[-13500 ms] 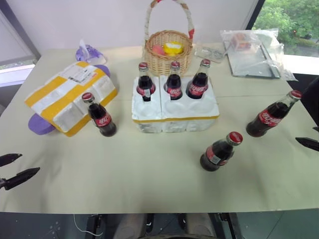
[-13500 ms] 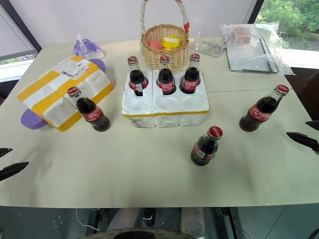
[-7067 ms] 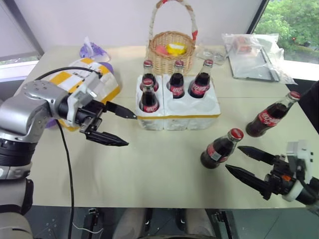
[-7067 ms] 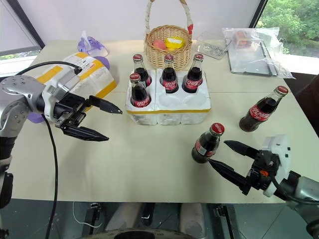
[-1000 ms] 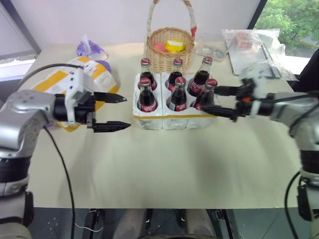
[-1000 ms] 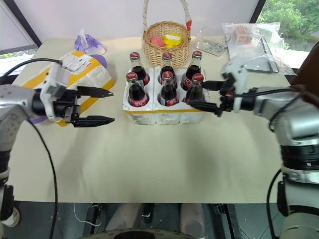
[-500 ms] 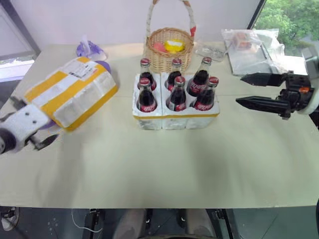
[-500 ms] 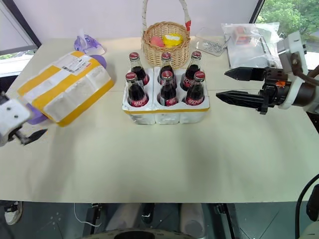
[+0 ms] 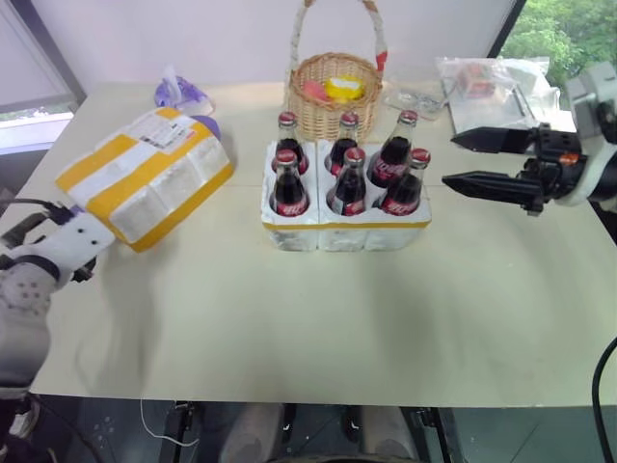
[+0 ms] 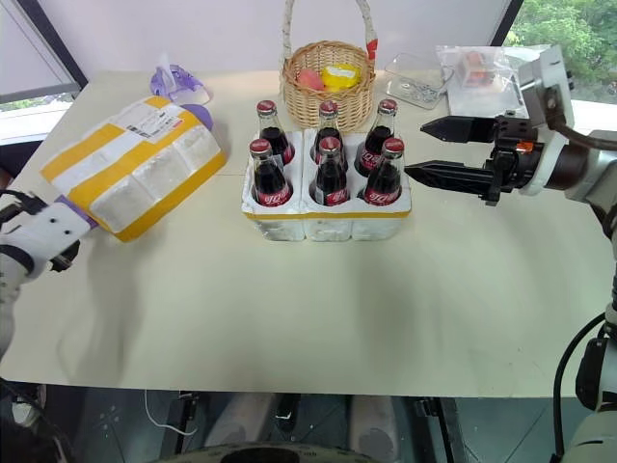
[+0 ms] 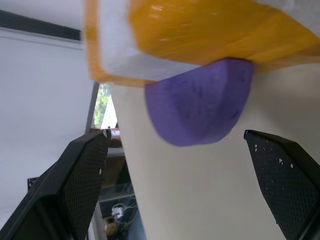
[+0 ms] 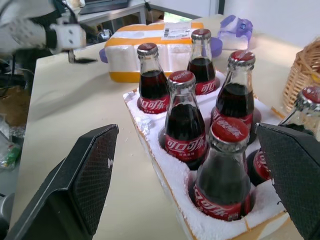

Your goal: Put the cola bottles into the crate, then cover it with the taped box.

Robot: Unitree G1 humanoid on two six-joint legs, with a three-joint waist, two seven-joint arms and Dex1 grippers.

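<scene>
All six cola bottles [image 9: 347, 183], dark with red caps, stand upright in the wells of the crate [image 9: 328, 237], a low white foam tray at mid table. The taped box [image 9: 145, 188], white foam with broad yellow stripes and a shipping label, lies tilted to the crate's left. Its purple piece [image 11: 200, 102] sticks out from under the box's near end. My left gripper [image 11: 176, 134] is open and empty at the table's left edge, facing that purple piece. To the right of the crate, my right gripper [image 9: 451, 159] hangs open and empty, pointing at the bottles without touching them.
A wicker basket [image 9: 333, 92] with coloured items stands just behind the crate. A purple tissue pack [image 9: 178, 94] lies at the back left. Clear plastic bags and a tray [image 9: 487, 82] sit at the back right. The table's front half is bare.
My left gripper swung away from beside the crate, out and down to the table's left edge by the taped box. My right gripper drew back to the right, off the front right bottle.
</scene>
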